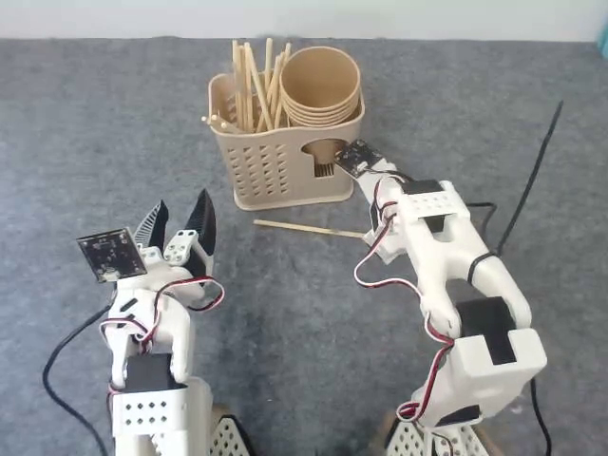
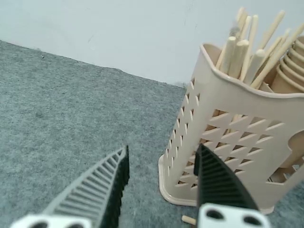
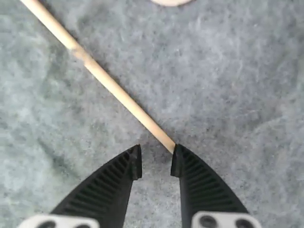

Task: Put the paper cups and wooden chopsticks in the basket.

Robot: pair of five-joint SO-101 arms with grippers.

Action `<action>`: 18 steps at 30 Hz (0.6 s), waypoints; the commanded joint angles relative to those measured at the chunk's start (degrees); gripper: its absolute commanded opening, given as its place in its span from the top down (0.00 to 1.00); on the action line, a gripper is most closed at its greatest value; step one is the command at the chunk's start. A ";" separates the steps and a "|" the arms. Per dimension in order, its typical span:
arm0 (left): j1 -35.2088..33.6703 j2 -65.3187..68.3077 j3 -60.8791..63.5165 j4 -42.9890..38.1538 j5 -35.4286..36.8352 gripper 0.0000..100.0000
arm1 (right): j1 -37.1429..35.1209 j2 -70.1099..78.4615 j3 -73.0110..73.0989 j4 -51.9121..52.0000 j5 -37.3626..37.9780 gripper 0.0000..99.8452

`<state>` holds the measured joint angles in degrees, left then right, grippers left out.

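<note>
A beige slotted basket (image 1: 285,176) stands at the back middle of the table. It holds a stack of paper cups (image 1: 321,85) and a bundle of wooden chopsticks (image 1: 252,81). One loose chopstick (image 1: 304,228) lies flat on the mat just in front of the basket. My right gripper (image 3: 156,159) points down at the mat, open, its tips on either side of the loose chopstick's (image 3: 109,83) right end. My left gripper (image 1: 180,201) is open and holds nothing, in front of the basket (image 2: 237,137) and to its left. Its wrist view takes in the bundled chopsticks (image 2: 247,47) and the cups (image 2: 289,66).
Grey felt mat (image 1: 104,123) covers the table, with free room to the left of the basket and in front between the arms. A black cable (image 1: 537,166) runs along the right side. A pale wall (image 2: 118,33) rises behind the table.
</note>
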<state>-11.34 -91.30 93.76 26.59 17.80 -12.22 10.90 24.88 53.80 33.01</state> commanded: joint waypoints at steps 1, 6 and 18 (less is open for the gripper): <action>0.53 -0.88 -0.31 -1.49 -0.53 0.79 | 0.40 -1.01 -0.79 0.57 1.23 0.86; 0.53 -0.79 -0.31 -1.49 -0.53 0.79 | 0.75 -0.48 -0.88 -3.38 8.09 0.86; 0.53 -0.70 -0.31 -1.49 -2.37 0.79 | 1.10 1.27 -2.11 1.19 14.51 0.90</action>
<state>-11.25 -91.30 93.76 26.59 16.75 -11.52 12.22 24.70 51.25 46.46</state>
